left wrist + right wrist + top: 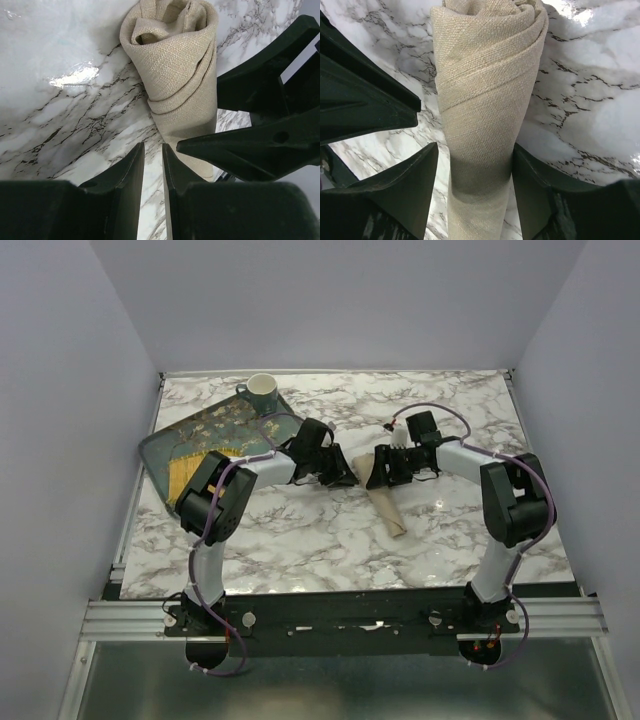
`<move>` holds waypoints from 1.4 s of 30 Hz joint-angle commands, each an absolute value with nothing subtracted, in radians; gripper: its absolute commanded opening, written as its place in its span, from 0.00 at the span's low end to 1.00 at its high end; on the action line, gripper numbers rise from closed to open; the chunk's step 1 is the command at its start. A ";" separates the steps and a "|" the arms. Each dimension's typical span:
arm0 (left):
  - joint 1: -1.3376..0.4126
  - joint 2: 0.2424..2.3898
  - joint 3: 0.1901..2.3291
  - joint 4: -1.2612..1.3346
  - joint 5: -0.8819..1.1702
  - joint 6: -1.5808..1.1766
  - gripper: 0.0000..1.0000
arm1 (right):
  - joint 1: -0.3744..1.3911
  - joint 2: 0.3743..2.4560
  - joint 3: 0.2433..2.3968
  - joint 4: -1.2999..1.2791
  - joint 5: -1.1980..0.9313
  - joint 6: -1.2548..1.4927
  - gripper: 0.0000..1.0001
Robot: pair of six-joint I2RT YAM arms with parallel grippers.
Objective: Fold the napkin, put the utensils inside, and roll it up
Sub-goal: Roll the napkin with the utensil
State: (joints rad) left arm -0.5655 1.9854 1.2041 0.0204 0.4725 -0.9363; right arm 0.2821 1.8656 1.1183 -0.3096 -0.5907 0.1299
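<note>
The beige napkin (389, 504) lies on the marble as a tight roll, slanting from between the two grippers down toward the near side. My right gripper (379, 473) straddles the roll's far end (485, 100); its jaws (475, 149) are open, the right finger against the cloth and the left one a little clear of it. My left gripper (346, 478) sits just left of the roll (180, 75), its fingers (153, 150) a narrow slit apart over bare marble, holding nothing. The spoon is out of sight.
A dark teal floral tray (168, 446) lies at the back left with a yellow cloth (185, 476) on it. A teal cup (262, 390) stands at the tray's far corner. The two grippers nearly meet nose to nose.
</note>
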 commanded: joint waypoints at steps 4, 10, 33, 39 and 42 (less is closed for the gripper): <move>-0.569 1.948 1.189 0.015 0.457 -0.922 0.29 | 0.345 1.732 1.124 -0.440 -0.321 0.132 0.74; -0.560 1.876 1.132 0.002 0.431 -0.894 0.29 | 0.429 1.648 1.114 -0.528 -0.115 0.156 0.79; -0.500 1.583 0.865 -0.017 0.433 -0.848 0.29 | 0.781 1.770 1.120 -0.650 0.517 0.293 0.85; -0.485 1.577 0.862 -0.012 0.449 -0.850 0.29 | 0.758 1.816 1.175 -0.660 0.434 0.313 0.76; -0.480 1.566 0.864 -0.014 0.454 -0.848 0.29 | 0.755 1.833 1.186 -0.660 0.407 0.325 0.66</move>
State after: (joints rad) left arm -0.4915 1.6058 0.8692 -0.0097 0.4393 -0.8642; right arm 0.7639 1.7981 1.1477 -0.6357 0.4492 0.2890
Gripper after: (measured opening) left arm 0.288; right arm 0.747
